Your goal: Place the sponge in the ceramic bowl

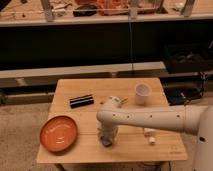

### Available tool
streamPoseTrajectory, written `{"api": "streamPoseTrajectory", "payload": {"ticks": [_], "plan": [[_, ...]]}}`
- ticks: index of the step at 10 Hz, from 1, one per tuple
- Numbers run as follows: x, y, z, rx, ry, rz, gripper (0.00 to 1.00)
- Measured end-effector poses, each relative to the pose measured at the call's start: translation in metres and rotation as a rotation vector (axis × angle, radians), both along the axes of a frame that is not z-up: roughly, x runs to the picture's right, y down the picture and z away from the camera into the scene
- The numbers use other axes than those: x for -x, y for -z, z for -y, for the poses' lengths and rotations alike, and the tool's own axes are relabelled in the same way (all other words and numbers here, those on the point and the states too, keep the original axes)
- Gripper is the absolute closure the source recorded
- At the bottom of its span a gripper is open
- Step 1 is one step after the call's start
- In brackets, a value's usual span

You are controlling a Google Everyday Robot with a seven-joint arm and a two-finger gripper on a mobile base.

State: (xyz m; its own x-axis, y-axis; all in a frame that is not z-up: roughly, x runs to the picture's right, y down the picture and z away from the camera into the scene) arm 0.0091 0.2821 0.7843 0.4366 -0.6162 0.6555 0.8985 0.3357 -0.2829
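Observation:
The orange-red ceramic bowl sits on the front left of the wooden table. My white arm reaches in from the right and bends down over the table's front middle. The gripper points down at the tabletop, to the right of the bowl. A small blue-grey bit of the sponge shows at the gripper's tip, touching the table; the rest is hidden by the arm.
A black rectangular block lies at the back left. A white cup stands at the back right. A small white item lies right of the arm. Dark shelving runs behind the table.

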Motion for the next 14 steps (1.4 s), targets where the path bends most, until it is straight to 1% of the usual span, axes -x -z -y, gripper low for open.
{"api": "streamPoseTrajectory", "payload": {"ticks": [1,2,4,6,8,10,11,13,14], "plan": [[-0.001,0.0,-0.001,-0.003,0.001,0.0,0.94],[-0.002,0.001,0.0,-0.009,0.004,0.001,0.99],[-0.002,0.008,0.006,-0.016,0.01,0.0,0.99],[0.0,0.009,0.007,-0.02,0.022,0.004,0.99],[0.015,0.019,0.022,-0.034,0.044,0.019,0.99],[0.03,0.033,0.042,-0.047,0.071,0.031,0.99],[0.037,0.035,0.046,-0.05,0.081,0.039,0.99],[0.042,0.036,0.049,-0.056,0.106,0.045,0.99],[0.06,0.039,0.055,-0.067,0.121,0.063,0.99]]}}
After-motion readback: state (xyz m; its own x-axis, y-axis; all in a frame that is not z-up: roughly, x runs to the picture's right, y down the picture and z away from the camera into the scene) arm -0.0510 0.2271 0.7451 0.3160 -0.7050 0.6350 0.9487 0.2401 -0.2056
